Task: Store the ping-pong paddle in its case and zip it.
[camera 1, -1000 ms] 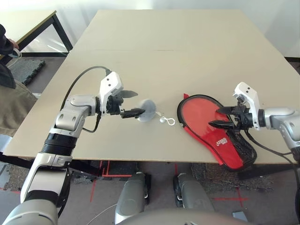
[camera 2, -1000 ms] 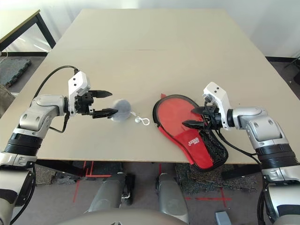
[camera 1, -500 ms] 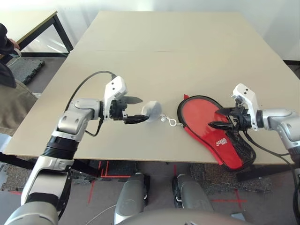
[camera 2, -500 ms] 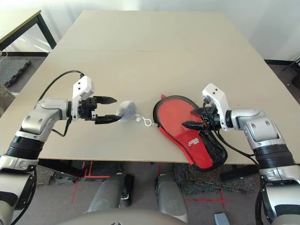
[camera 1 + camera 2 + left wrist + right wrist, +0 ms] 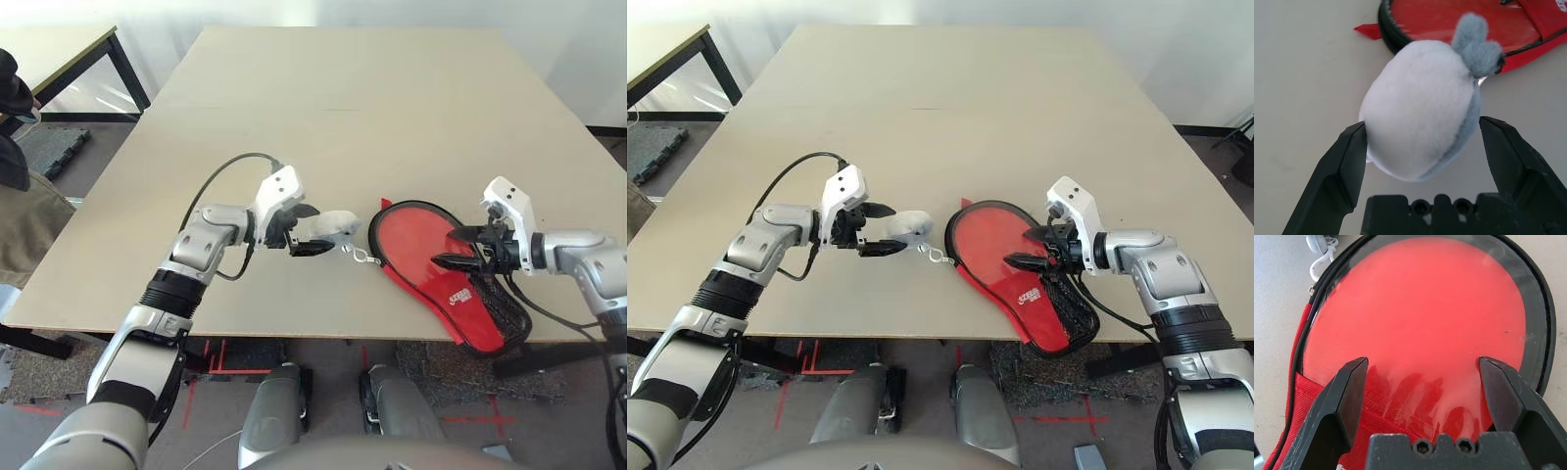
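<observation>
Fingers of the left gripper (image 5: 308, 230) stood apart around a small grey-white fluffy toy (image 5: 1422, 105), its metal clip (image 5: 358, 256) just beside the case's rim. Rightward, the ping-pong paddle (image 5: 1415, 328) lay inside the opened red case (image 5: 468, 299), near the table's (image 5: 343, 108) front edge. The right gripper (image 5: 464, 248) hovered spread over the paddle face. Judged step: grasping the toy, then zipping the case. Open tabletop lay beyond.

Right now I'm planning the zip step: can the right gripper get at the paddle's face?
No. The right gripper hangs open just over the paddle, whose red face lies under the case's clear window.
</observation>
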Action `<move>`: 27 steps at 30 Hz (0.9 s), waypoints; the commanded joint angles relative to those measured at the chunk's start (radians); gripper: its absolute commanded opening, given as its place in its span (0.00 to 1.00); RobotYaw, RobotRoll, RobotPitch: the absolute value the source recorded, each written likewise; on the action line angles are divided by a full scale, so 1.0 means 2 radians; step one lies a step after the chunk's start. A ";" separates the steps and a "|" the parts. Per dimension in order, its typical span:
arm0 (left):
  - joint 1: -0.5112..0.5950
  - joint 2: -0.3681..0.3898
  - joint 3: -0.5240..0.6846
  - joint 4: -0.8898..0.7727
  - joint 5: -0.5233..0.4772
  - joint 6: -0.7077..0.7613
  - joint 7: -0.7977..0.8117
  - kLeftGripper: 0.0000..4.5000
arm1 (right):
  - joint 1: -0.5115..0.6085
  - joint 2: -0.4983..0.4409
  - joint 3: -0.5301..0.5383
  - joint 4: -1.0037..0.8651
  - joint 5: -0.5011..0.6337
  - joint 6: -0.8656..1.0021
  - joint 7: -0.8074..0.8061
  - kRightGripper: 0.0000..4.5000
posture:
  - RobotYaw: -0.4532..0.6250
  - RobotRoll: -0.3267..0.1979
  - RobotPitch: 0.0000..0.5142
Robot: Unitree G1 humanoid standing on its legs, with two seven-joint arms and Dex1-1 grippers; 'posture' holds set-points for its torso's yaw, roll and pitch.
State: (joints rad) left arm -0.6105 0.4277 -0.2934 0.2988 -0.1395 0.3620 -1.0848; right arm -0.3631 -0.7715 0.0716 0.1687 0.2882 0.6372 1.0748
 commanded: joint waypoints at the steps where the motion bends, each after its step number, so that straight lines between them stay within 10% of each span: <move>1: -0.011 -0.011 -0.005 0.026 0.016 -0.016 0.014 1.00 | 0.017 0.005 0.014 0.011 -0.006 0.015 -0.004 0.99 | 0.43 0.62 0.18; 14: -0.071 -0.035 0.007 0.122 0.047 -0.072 0.055 0.08 | 0.033 0.003 0.014 0.006 -0.004 0.031 -0.009 1.00 | 0.43 0.62 0.20; 27: -0.169 -0.079 0.010 0.296 0.094 -0.193 0.113 0.03 | 0.068 -0.002 0.005 -0.032 0.005 0.052 -0.017 1.00 | 0.40 0.62 0.25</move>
State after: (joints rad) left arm -0.9310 0.2740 -0.2834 0.8524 0.0240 0.0090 -0.8809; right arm -0.2808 -0.7749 0.0317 0.0776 0.3073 0.6831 1.0397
